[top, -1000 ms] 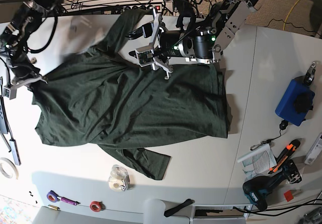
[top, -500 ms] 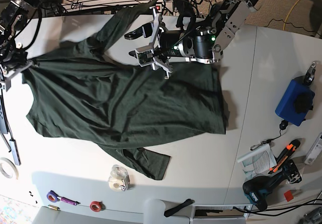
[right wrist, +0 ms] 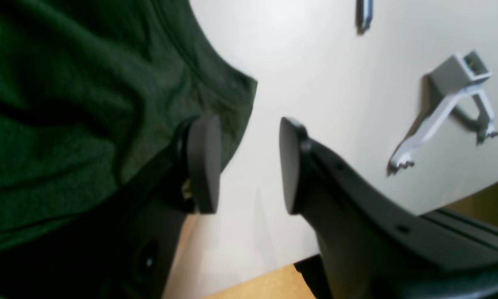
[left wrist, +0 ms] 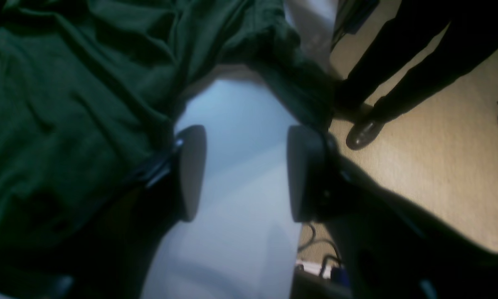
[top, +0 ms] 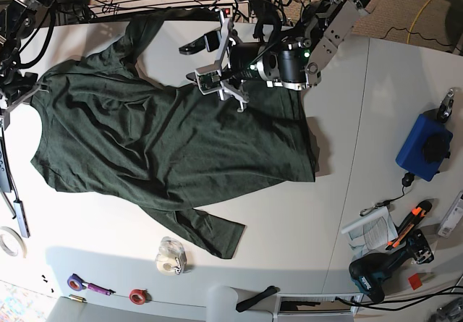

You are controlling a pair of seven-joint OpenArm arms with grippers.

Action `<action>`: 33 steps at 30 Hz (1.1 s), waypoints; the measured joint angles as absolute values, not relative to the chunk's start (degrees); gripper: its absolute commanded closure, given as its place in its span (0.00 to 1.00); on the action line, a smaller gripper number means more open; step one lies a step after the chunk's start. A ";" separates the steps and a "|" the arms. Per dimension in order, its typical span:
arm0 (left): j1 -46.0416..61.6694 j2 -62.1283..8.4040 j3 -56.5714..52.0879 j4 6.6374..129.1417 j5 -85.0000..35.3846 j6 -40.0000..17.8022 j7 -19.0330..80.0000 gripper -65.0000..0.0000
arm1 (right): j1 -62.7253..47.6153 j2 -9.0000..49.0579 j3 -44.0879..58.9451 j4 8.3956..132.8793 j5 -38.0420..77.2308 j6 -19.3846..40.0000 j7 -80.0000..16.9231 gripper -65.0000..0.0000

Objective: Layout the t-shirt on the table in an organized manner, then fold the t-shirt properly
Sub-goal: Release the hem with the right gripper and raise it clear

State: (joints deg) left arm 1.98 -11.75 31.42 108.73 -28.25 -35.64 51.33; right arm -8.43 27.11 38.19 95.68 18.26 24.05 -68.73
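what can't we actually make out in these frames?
- Base view: the left arm covers the t-shirt's far edge.
- Base view: the right gripper sits at the frame edge; its jaws are too small to read.
- Left wrist view: the standing person is cut off above the legs.
- Right wrist view: mostly sharp, but the grey plastic piece cannot be identified.

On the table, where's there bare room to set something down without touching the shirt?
The widest free patch of the table lies between the t-shirt and the blue box. A smaller bare strip runs along the front edge, between the tape roll and the booklet. The front right corner, around the drill, is crowded.
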 measured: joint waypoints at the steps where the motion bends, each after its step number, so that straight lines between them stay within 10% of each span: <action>1: 2.98 -11.77 31.42 108.73 -28.18 -35.62 52.47 0.47 | -8.43 27.11 38.19 95.68 18.28 24.05 -68.01 0.64; 19: 11.70 -11.73 31.38 108.31 -29.74 -38.63 53.58 0.47 | -8.43 27.11 38.19 95.70 29.76 29.98 -69.80 0.64; 33: 11.57 -11.60 31.38 102.04 -28.91 -38.57 52.23 0.47 | -8.75 27.14 39.03 95.77 70.13 39.94 -81.36 0.64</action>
